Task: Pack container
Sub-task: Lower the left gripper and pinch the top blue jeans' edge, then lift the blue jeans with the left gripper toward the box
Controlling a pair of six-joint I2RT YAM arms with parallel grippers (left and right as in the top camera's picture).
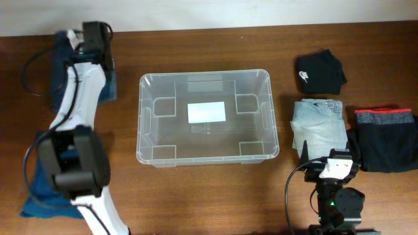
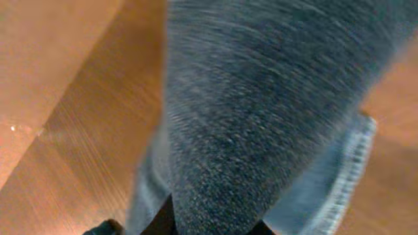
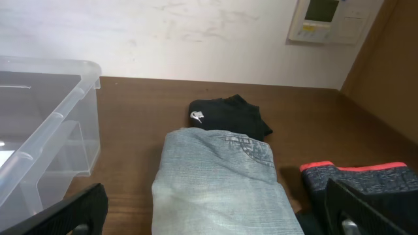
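Note:
The clear plastic container [image 1: 145,117] stands at the table's middle, with nothing in it but the white label [image 1: 206,113] on its base. My left gripper [image 1: 95,40] is at the far left corner over a dark blue denim garment [image 1: 57,62]. In the left wrist view that fabric [image 2: 261,111] fills the frame and narrows down between the jaws [image 2: 212,225], which look closed on it. My right gripper [image 3: 215,219] is open and empty, its fingers wide on either side of folded light-blue jeans [image 3: 219,176], also seen from overhead [image 1: 318,124].
A black folded garment with a white logo [image 1: 320,72] lies at the far right. A dark garment with a red band [image 1: 385,137] lies right of the jeans. Another blue garment [image 1: 36,192] lies at the front left under the left arm. The container's wall [image 3: 59,124] shows in the right wrist view.

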